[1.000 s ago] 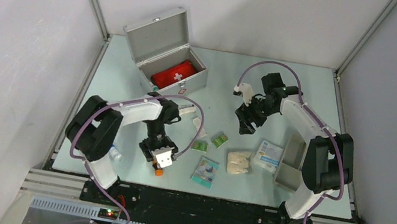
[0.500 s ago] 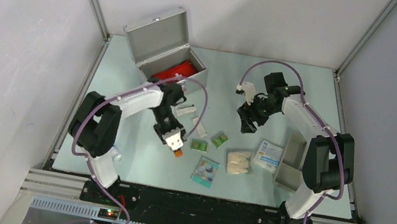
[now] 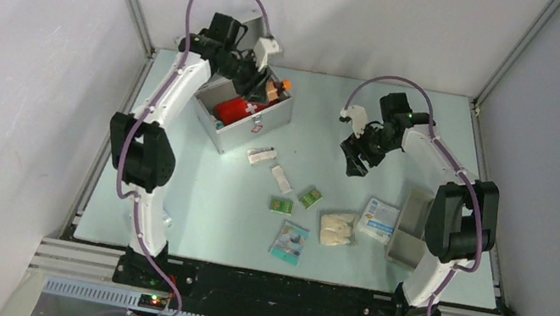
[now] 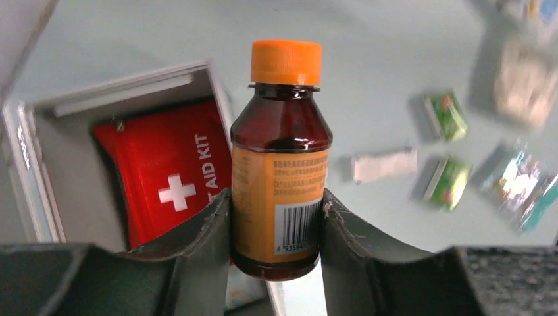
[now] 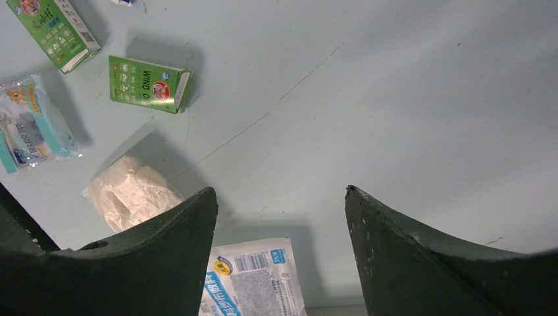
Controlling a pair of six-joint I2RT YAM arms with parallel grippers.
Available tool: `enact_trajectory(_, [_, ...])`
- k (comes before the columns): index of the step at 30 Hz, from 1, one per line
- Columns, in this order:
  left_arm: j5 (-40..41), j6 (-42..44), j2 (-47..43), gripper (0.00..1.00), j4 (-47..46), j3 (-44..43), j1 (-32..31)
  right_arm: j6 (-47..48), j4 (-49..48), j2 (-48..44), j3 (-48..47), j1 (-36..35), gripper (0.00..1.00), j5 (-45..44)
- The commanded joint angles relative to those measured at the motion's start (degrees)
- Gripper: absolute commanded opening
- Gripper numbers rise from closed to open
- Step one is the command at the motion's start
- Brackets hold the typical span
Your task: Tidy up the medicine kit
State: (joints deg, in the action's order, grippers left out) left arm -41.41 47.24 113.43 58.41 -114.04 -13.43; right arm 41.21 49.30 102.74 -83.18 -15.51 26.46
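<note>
The medicine kit (image 3: 254,125) is a silver case at the back left with its lid open; a red first aid pouch (image 3: 237,109) lies inside. My left gripper (image 3: 265,89) hovers over the case's right end, shut on a brown medicine bottle (image 3: 282,86) with an orange cap. In the left wrist view the bottle (image 4: 281,164) stands between the fingers of the left gripper (image 4: 276,197), with the pouch (image 4: 164,178) and the case rim (image 4: 118,92) below. My right gripper (image 3: 358,158) hangs open over bare table at the centre right, and in its own view the right gripper (image 5: 281,191) has nothing between its fingers.
Loose on the table lie a white box (image 3: 262,155), a sachet (image 3: 282,179), two green boxes (image 3: 281,205) (image 3: 310,197), a colourful packet (image 3: 290,242), a cotton bag (image 3: 337,228) and a white-blue packet (image 3: 379,219). A grey tray (image 3: 409,227) stands at the right.
My left arm carried the bottle from the table's near left edge up and back to above the open case. The right gripper drifted slightly back and right, still open.
</note>
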Motion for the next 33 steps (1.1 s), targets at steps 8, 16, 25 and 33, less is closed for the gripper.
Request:
enact_trajectory(8, [33.4,-75.2,-1.5,0.35,-21.5,5.2,3.0,1.3,0.8,2.8,-5.5,0.1,0.74,0.1])
enact_trajectory(16, [43.6,-89.2,-0.8,0.27,-19.2,9.7,1.3,0.9,1.6,3.1,-4.8,0.0,0.74,0.8])
enact_trajectory(25, [52.7,-102.9,-0.9,0.25,-13.0,15.4,1.1,1.1,1.9,3.3,-5.1,-0.3,0.74,0.3])
enact_trajectory(33, [59.4,-98.4,4.1,0.31,-13.1,12.8,1.3,2.1,0.8,1.0,-2.5,-1.7,0.74,-1.4])
